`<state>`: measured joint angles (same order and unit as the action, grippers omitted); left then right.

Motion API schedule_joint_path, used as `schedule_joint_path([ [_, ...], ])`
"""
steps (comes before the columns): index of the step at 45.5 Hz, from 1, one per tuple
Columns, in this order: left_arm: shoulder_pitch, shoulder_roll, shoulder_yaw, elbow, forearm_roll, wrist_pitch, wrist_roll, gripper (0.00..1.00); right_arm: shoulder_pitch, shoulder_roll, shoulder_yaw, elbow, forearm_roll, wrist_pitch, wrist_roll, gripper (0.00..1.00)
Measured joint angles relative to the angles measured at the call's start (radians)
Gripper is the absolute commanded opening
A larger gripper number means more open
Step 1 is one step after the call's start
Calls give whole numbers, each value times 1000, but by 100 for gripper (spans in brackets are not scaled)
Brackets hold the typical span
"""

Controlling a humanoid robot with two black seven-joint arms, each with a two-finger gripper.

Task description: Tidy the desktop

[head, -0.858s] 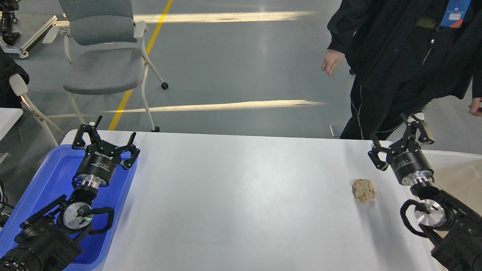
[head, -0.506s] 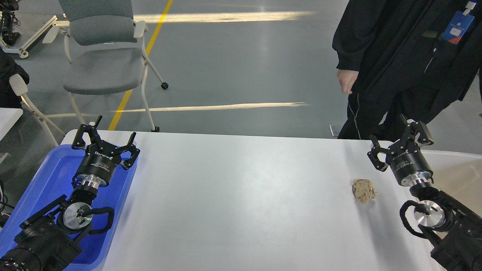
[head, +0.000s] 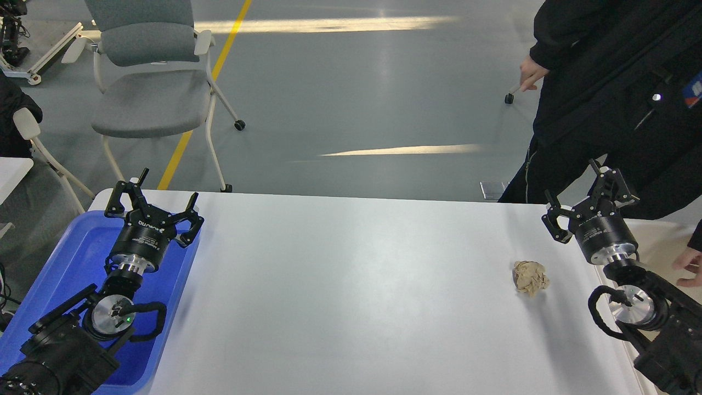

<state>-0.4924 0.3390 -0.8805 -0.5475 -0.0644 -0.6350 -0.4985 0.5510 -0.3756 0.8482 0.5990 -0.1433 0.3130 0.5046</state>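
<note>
The desktop (head: 351,285) is a wide white tabletop filling the lower view. A crumpled tan paper ball (head: 530,277) lies on it at the right. My right gripper (head: 588,204) is open and empty, above the table's far right edge, up and to the right of the paper ball. My left gripper (head: 153,202) is open and empty, above the far end of the blue tray (head: 71,258) at the table's left edge.
A cream-white bin (head: 658,241) stands past the table's right edge, with a person's hand (head: 692,267) over it. The person in black (head: 614,99) stands close behind the right corner. A grey chair (head: 151,82) stands on the floor behind the left side.
</note>
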Motion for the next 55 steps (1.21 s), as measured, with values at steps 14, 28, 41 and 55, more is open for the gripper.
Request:
schedule_joint_path([
  [14,0,0,0,0,0,0,0,100,67,-113,-192,80,-20,-38,-13,100],
  [28,0,0,0,0,0,0,0,100,227,-238,-478,209,-62,-88,-56,100],
  [41,0,0,0,0,0,0,0,100,330,-298,-602,316,-170,-100,-160,100],
  [55,0,0,0,0,0,0,0,100,380,-359,-642,423,-573,-102,-278,100],
])
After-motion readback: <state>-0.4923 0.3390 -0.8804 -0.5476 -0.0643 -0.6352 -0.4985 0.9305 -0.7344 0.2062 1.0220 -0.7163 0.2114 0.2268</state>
